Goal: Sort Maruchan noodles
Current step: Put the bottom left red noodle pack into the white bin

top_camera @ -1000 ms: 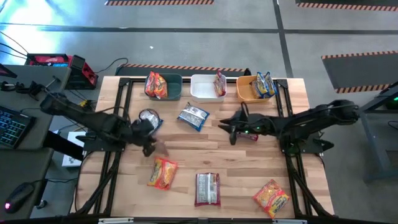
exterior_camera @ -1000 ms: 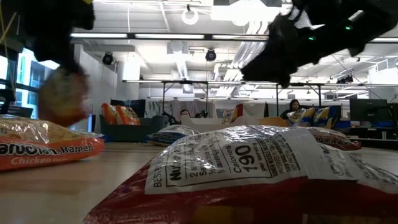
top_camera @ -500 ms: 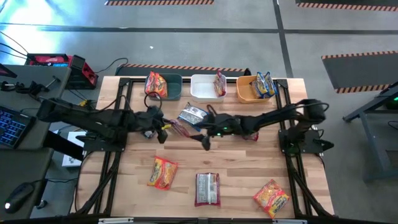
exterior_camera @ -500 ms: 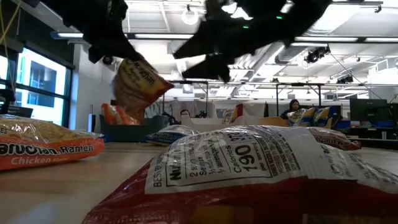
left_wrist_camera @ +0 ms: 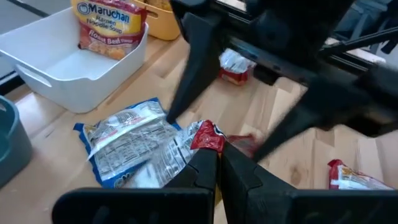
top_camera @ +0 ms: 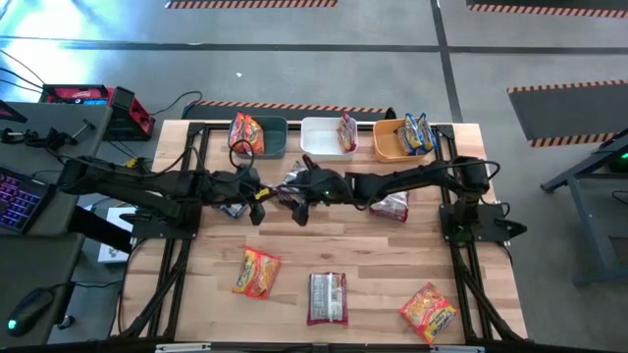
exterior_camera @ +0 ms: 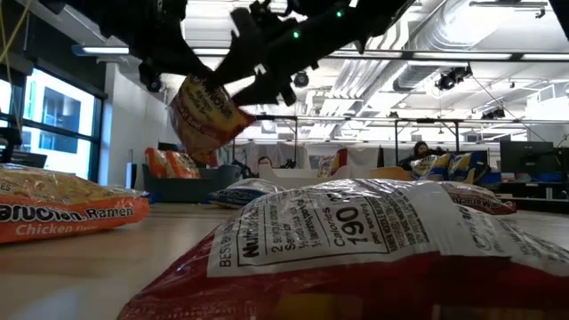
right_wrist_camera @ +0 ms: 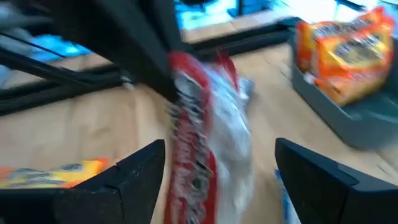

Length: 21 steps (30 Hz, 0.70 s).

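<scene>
Now, held packet: crinkly red-and-white ramen packet (exterior_camera: 203, 114), label blurred, clamped in left gripper (left_wrist_camera: 217, 163) above table centre.
Right gripper (right_wrist_camera: 214, 163): fingers apart around packet, newly arrived.

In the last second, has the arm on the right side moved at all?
Yes. In the high view the right gripper has swept from below the orange bin across to below the dark bin's right end, jaws open toward the packet in the shut left gripper.
</scene>
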Each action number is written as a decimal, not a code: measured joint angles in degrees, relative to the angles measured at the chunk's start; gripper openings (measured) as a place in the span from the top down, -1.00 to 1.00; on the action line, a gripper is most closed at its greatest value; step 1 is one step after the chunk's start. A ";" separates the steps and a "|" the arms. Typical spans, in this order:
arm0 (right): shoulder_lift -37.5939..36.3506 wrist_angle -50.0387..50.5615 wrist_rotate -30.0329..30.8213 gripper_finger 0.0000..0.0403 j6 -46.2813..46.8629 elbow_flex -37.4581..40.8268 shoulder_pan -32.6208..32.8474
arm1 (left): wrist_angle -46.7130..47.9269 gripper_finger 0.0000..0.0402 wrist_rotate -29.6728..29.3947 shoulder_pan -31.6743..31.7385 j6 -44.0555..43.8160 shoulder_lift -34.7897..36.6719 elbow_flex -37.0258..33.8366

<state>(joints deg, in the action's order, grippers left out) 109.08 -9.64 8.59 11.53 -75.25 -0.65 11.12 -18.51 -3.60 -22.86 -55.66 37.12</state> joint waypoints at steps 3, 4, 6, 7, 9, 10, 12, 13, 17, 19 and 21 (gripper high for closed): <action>0.02 -0.47 -0.69 -0.41 0.49 -0.01 -0.13 | -1.22 1.00 -0.01 0.12 0.65 0.00 0.00; 0.02 -0.54 -0.70 -0.41 0.78 -0.01 -0.25 | -1.78 1.00 0.03 0.24 0.94 0.00 0.00; 0.47 -2.15 -0.67 -0.41 1.51 -0.01 -0.41 | -2.41 1.00 -0.10 0.26 1.11 0.00 0.00; 0.72 -2.63 -0.67 -0.41 1.53 -0.01 -0.45 | -2.77 1.00 -0.19 0.26 1.10 -0.02 0.00; 1.14 -3.90 -0.93 -0.41 1.49 0.12 -0.48 | -3.99 1.00 -0.21 0.26 1.11 -0.04 0.00; 1.43 -5.20 -1.69 -0.41 1.53 0.08 -0.44 | -4.67 1.00 -0.22 0.26 1.16 -0.04 0.00; 1.55 -5.30 -2.91 -0.41 2.40 0.05 -0.51 | -5.57 1.00 -0.23 0.26 1.17 -0.04 0.00; 1.85 -5.48 -3.00 -0.41 2.85 0.05 -0.60 | -5.98 1.00 -0.23 0.26 1.18 -0.04 0.00; 2.23 -4.40 -2.83 -0.41 3.86 0.10 -1.43 | -7.90 1.00 -0.14 0.26 1.65 -0.07 0.00; 2.14 -4.40 -2.80 -0.41 3.31 0.10 -1.76 | -8.50 1.00 -0.15 0.26 2.08 -0.07 0.00; 2.14 -3.99 -3.09 -0.38 2.68 0.10 -1.94 | -8.51 1.00 -0.16 0.26 2.15 -0.07 0.00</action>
<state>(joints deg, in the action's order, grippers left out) 111.22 -13.62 5.51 14.21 -75.16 -2.59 2.61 -18.68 -3.33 -20.71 -55.72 37.12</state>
